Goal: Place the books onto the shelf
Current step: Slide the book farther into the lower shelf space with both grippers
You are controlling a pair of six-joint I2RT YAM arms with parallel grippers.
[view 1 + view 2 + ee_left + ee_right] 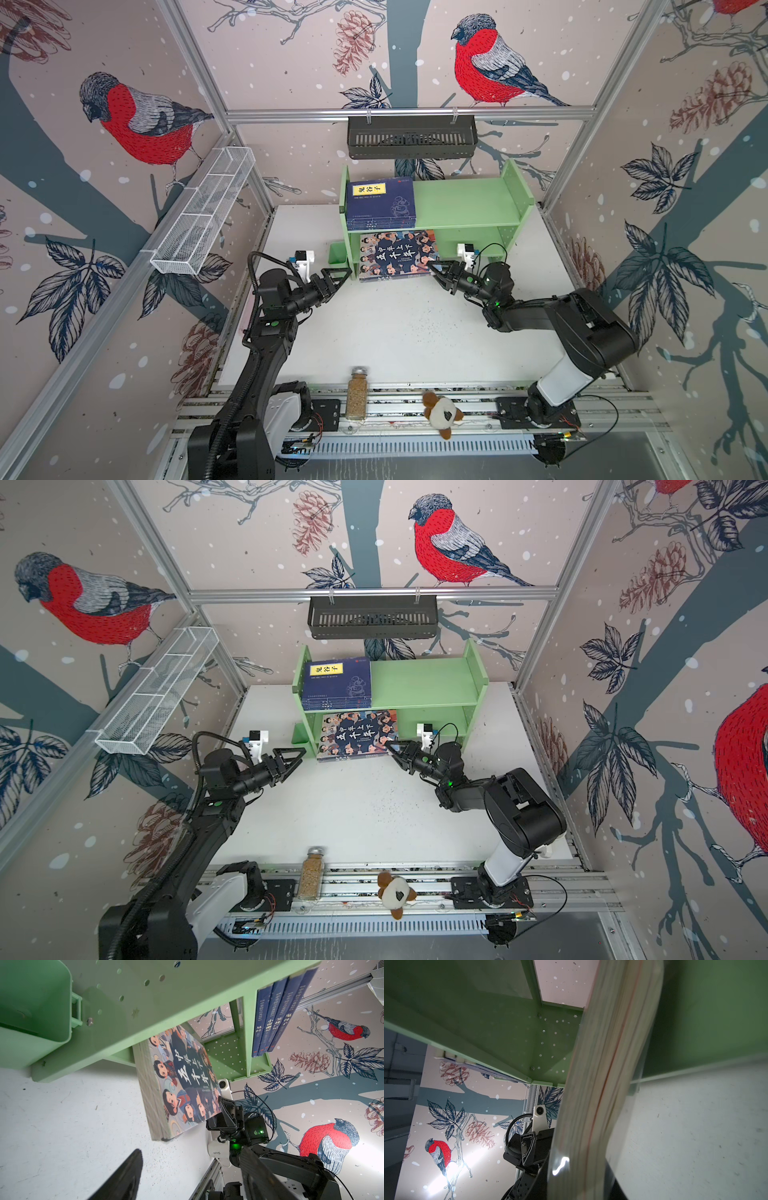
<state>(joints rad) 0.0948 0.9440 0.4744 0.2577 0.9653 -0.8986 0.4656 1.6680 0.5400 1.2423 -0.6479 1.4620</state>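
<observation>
My right gripper pinches the cartoon book by its right edge, half inside the lower tier of the green shelf. My left gripper gapes empty beside it. The navy books lie stacked at the top board's left end.

Shelf at rear of bench: stack of thin books flat on upper board, left end; large book partly in lower tier below them, jutting forward; cup on shelf's left outer side; left end effector just left of large book, right end effector at its right front corner.
</observation>
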